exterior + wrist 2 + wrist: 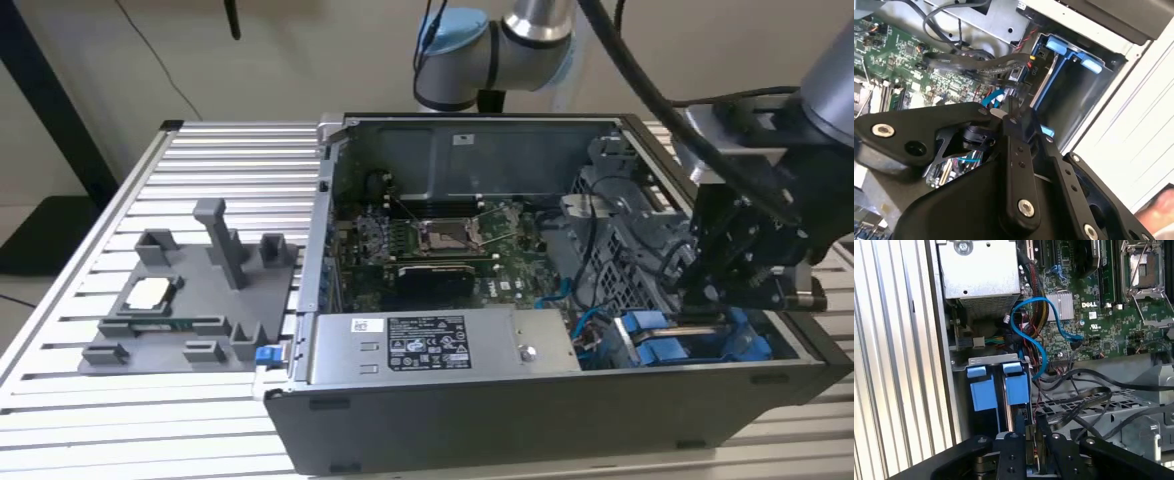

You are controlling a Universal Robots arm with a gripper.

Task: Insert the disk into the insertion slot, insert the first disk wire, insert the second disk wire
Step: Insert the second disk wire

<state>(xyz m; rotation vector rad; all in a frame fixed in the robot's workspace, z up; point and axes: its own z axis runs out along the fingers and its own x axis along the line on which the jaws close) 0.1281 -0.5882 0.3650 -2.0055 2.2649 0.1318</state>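
Note:
The disk [1008,409] stands on edge in the insertion slot [1070,95] at the case's near corner on the exterior view's right, its blue carrier tabs [1016,386] showing on top. In the exterior view the blue carrier [654,338] sits just below my gripper [702,312]. My gripper [1029,434] hangs right over the disk's end, its black fingers [1014,145] drawn close together. A black flat disk wire [979,64] bends down to the fingertips, and its end appears pinched between them.
The open computer case [534,420] lies on a ribbed metal table [200,150]. Inside are the silver power-supply box [441,342], the green motherboard [441,235], a loose blue cable [1040,335] and a perforated metal cage [1094,407]. A grey fixture [187,300] sits at the exterior view's left.

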